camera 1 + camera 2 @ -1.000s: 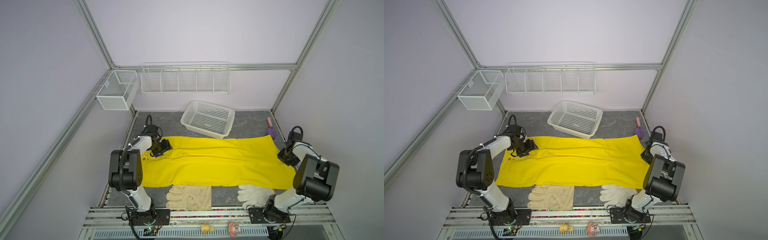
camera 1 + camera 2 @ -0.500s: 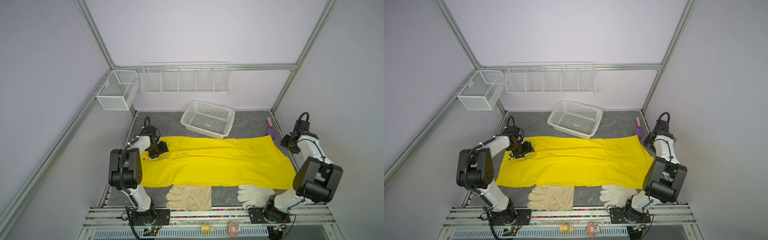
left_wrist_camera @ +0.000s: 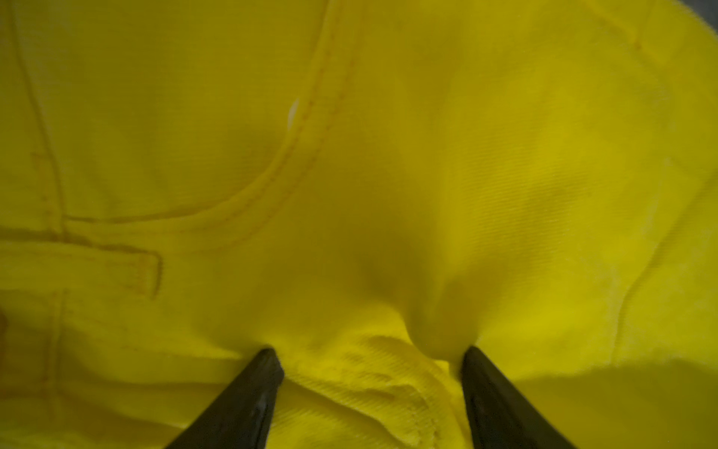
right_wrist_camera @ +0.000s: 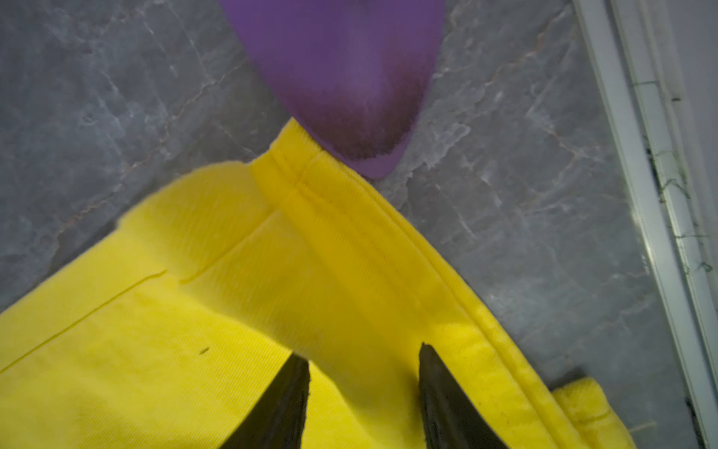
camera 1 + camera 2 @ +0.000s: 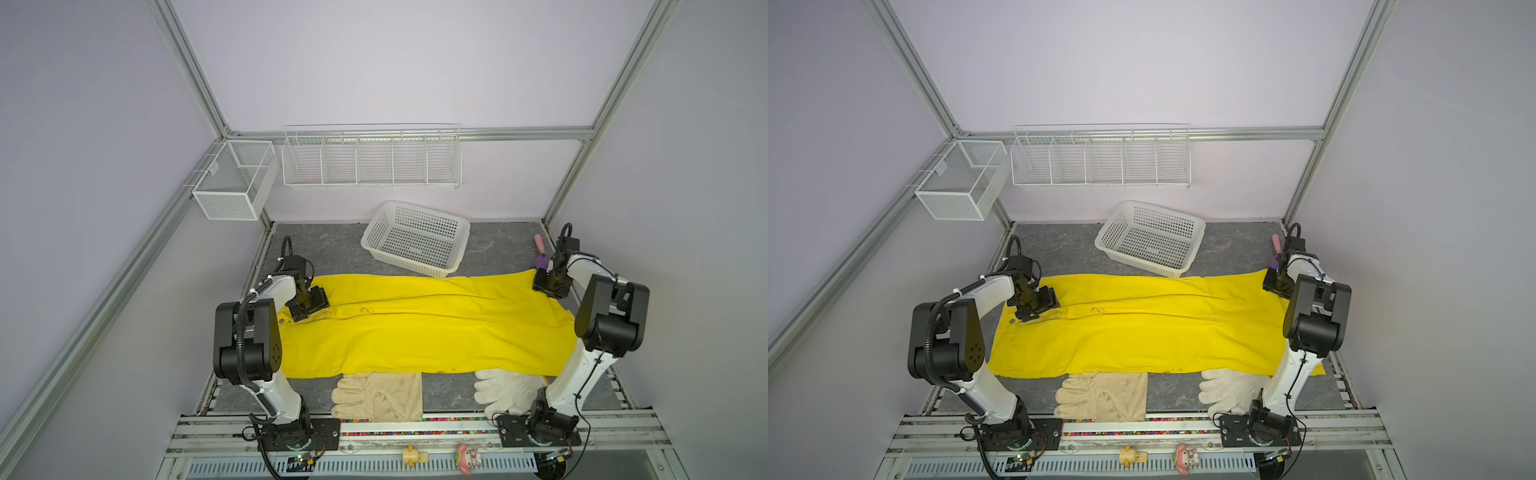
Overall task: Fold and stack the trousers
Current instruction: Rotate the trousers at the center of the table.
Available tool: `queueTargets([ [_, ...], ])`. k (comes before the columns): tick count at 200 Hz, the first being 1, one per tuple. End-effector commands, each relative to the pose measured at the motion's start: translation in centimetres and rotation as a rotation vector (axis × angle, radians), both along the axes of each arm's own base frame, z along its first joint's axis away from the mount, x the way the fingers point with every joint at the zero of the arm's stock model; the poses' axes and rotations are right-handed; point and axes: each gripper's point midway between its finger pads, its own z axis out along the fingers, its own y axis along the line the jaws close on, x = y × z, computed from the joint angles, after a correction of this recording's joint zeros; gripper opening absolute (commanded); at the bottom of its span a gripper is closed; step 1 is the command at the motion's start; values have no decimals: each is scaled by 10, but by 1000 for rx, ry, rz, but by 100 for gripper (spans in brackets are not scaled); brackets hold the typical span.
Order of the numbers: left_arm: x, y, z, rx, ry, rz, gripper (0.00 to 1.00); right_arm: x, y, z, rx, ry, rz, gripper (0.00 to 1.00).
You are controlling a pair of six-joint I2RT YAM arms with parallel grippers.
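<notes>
One pair yellow trousers [image 5: 415, 328] spread flat; left gripper [image 3: 369, 350], right gripper [image 4: 361, 352] parted, tips on cloth.

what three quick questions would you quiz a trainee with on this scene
1. True or false: the basket is empty.
2. The left gripper is at which end of the trousers? A waist, B leg hems, C mid-leg.
3. How many gloves are in view?

Key: 1 true. 2 A, a pocket and belt loop show in the left wrist view. 3 two.
</notes>
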Motion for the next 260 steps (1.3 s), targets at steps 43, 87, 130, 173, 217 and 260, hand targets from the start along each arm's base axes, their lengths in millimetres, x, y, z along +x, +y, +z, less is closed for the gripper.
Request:
queueTargets([
  [43, -20, 21, -7, 61, 63, 42, 74, 27, 9, -21, 52, -30, 41, 56],
  [87, -21, 21, -2, 62, 60, 31, 74, 44, -3, -19, 15, -27, 26, 58],
  [130, -15, 17, 10, 41, 38, 24, 74, 50, -11, -15, 3, -11, 2, 58],
  [173, 6, 13, 43, 7, -34, 40, 75, 66, -3, 32, 30, -126, 23, 62],
  [217, 44, 19, 82, -30, -139, 239, 75, 59, 18, 67, 120, -159, -66, 76],
  [260, 71, 48, 78, 45, -104, 530, 75, 56, 38, 63, 181, -120, -241, 77],
])
